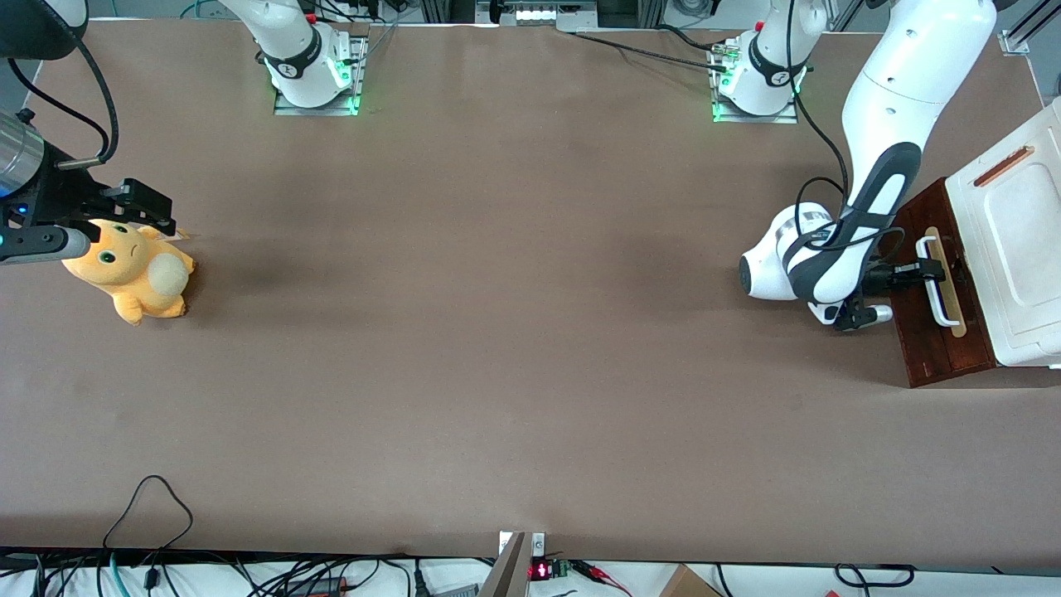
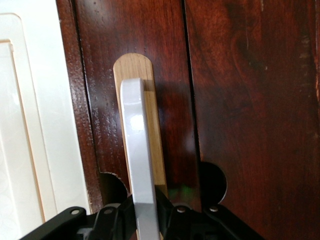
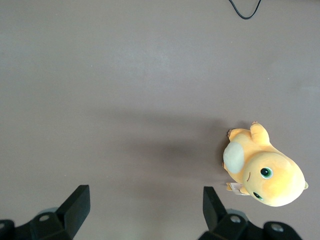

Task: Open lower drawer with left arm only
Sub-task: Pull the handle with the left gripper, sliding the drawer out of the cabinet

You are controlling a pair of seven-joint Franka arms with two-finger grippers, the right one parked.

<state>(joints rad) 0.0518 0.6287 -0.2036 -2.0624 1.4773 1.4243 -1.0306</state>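
Dark red-brown, the lower drawer (image 1: 928, 332) faces my claw (image 2: 145, 220). I see the claw clamped on its white bar handle (image 2: 139, 150).

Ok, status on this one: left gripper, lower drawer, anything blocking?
Left gripper at the white bar handle, fingers straddling it. Lower drawer looks closed. Nothing in front of it.

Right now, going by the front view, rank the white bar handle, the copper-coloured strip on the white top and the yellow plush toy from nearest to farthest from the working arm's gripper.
1. White bar handle: the gripper is at it, on the lower drawer front.
2. Copper-coloured strip: on the white top, above the drawer.
3. Yellow plush toy: toward the parked arm's end of the table.
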